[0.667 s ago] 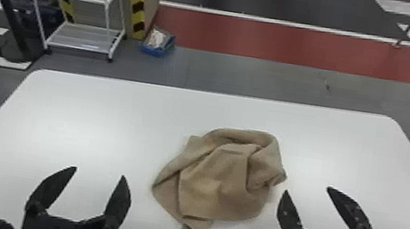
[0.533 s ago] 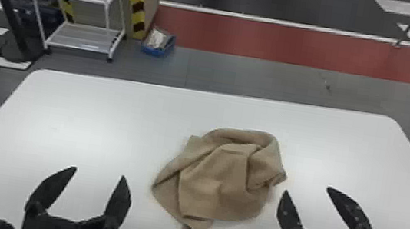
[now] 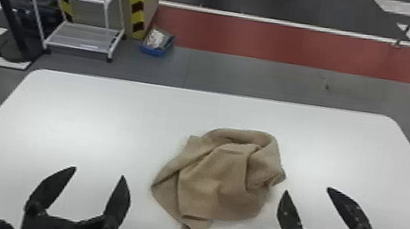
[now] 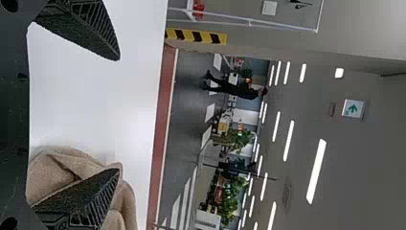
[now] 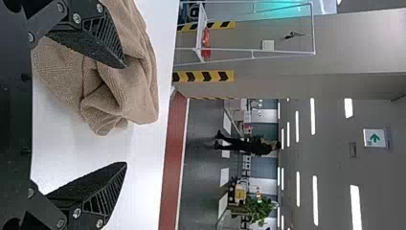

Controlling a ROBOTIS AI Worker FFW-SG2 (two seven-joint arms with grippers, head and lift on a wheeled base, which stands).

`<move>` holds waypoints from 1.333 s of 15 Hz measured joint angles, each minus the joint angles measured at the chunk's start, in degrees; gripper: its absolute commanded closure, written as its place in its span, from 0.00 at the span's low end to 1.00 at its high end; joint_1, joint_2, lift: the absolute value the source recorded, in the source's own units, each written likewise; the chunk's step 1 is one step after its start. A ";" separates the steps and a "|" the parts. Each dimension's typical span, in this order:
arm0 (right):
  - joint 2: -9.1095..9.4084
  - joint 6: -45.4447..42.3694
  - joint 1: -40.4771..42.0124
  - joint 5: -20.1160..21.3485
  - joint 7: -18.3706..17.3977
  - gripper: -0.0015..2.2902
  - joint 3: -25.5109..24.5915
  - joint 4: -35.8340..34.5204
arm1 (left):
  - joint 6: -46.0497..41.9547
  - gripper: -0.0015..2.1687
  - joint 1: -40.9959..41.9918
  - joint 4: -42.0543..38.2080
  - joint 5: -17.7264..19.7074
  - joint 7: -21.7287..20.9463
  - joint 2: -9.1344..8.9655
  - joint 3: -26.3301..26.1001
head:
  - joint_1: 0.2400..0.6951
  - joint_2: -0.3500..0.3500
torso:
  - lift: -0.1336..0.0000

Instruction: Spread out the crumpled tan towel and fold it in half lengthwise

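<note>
The tan towel (image 3: 221, 180) lies crumpled in a heap on the white table, with a small tail pointing at the near edge. Left of it, my left gripper (image 3: 99, 172) stands open and apart from the towel. My right gripper (image 3: 307, 189) is open just to the towel's right, nothing between its fingers. In the left wrist view, the towel (image 4: 62, 175) lies partly behind one finger of the left gripper (image 4: 119, 114). The right wrist view has the towel (image 5: 129, 91) behind one finger of the right gripper (image 5: 127, 115).
The white table (image 3: 108, 109) has rounded far corners. Beyond it on the floor stand a white wheeled rack (image 3: 83, 37) with red items and a blue bin (image 3: 157, 43) beside a striped pillar (image 3: 136, 1).
</note>
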 measured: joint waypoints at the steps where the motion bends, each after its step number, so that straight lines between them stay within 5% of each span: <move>1: 0.00 0.00 0.00 0.01 0.00 0.08 0.00 0.00 | 0.00 0.02 0.00 0.00 0.00 0.00 0.00 0.00 | 1.00 0.47 | 0.07; 10: 0.00 4.74 -0.35 1.39 0.78 0.08 3.25 -2.36 | 0.75 0.02 0.00 -0.52 -0.28 0.00 0.09 -0.45 | 1.00 0.51 | 0.07; 20: 0.00 41.23 -12.54 15.32 -0.03 0.09 25.06 -5.65 | 0.79 0.02 0.13 -0.44 -0.16 -0.05 0.27 0.01 | 1.00 0.84 | 0.07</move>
